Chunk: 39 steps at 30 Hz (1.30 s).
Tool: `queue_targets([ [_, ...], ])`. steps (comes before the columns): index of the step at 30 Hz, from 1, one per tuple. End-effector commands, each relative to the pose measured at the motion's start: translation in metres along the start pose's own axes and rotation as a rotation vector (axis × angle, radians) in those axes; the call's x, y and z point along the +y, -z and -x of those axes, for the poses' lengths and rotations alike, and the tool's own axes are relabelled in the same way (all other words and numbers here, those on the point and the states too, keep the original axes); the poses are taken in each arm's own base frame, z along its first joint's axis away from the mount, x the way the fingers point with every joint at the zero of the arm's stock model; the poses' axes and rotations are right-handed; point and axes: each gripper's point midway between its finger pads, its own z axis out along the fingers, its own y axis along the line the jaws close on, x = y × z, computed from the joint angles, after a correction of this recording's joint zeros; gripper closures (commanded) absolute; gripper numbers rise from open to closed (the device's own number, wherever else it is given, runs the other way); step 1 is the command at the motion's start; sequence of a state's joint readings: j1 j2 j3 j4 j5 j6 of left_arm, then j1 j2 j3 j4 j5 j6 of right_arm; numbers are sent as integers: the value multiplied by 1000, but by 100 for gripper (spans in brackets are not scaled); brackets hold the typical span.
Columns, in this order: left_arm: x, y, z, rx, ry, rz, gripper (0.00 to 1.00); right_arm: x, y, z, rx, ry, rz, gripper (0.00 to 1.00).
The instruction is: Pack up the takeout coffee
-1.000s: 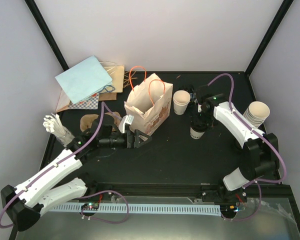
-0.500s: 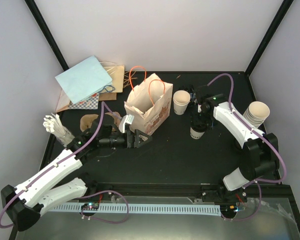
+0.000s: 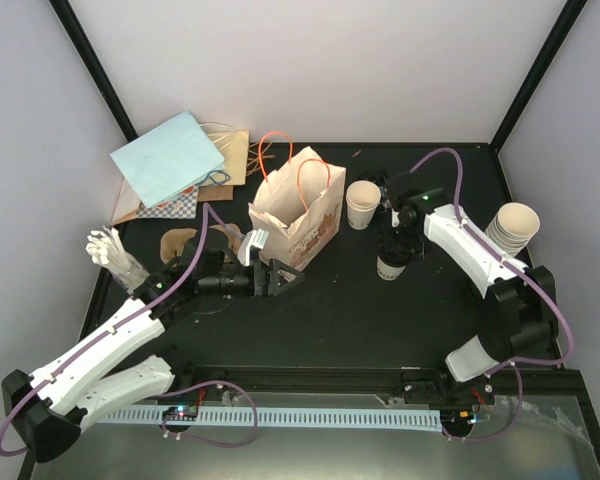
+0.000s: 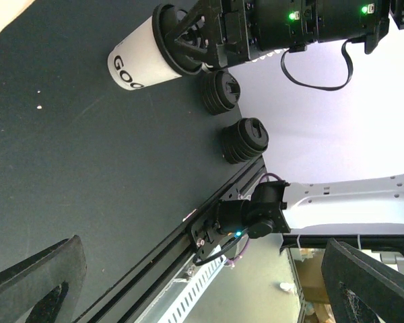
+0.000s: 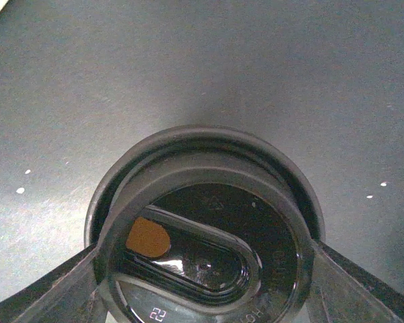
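1. The black table (image 3: 330,310) carries everything. The paper bag (image 3: 298,215) stands left of centre with its mouth open upward, well apart from the lidded cup (image 4: 138,60).
2. The left gripper (image 3: 278,278) sits just beside the bag's near side. Its jaws are spread wide and hold nothing.
3. The right gripper (image 3: 392,250) hangs over the lidded cup, which stands on the right half of the table near an open cup (image 3: 361,203). Its fingers (image 5: 47,296) flank the lid (image 5: 205,249), one on each side, at a medium spread. They most likely press on it.
4. The cup stands upright. Its long axis is vertical, with the lid on top and the narrow base on the table.
5. Expect a light cup with a thin paper wall that dents under a hard squeeze.
6. The plastic lid is stiffer but smooth. It appears only pressed on, so lifting by the lid alone may pull it off.
7. Take hold on the upper wall just under the lid, where the taper resists slipping.
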State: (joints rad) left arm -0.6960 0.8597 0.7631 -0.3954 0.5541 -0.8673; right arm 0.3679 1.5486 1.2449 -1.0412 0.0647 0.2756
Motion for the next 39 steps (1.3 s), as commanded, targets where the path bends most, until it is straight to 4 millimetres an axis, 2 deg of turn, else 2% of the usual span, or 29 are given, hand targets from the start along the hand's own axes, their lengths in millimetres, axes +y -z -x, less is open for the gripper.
queue_targets([
  [1,-8,0,0,6,-25,-28,2,34,0,-32,116,64,123,30],
  [5,-10,0,1,4,-27,-29,2,46,8,-38,108,100,151,30],
  [11,-7,0,1,0,-34,-17,2,84,28,-66,97,259,210,28],
  [17,3,-2,-1,-7,-42,7,1,105,40,-95,64,373,234,28],
  [21,15,-6,-6,1,-60,25,1,124,56,-111,14,484,266,28],
  [26,28,-12,-14,24,-79,37,1,143,68,-126,-47,614,284,27],
  [31,35,-16,-22,40,-101,21,1,152,70,-133,-66,677,287,27],
  [39,47,-14,-28,26,-114,39,1,157,54,-145,-34,748,225,24],
])
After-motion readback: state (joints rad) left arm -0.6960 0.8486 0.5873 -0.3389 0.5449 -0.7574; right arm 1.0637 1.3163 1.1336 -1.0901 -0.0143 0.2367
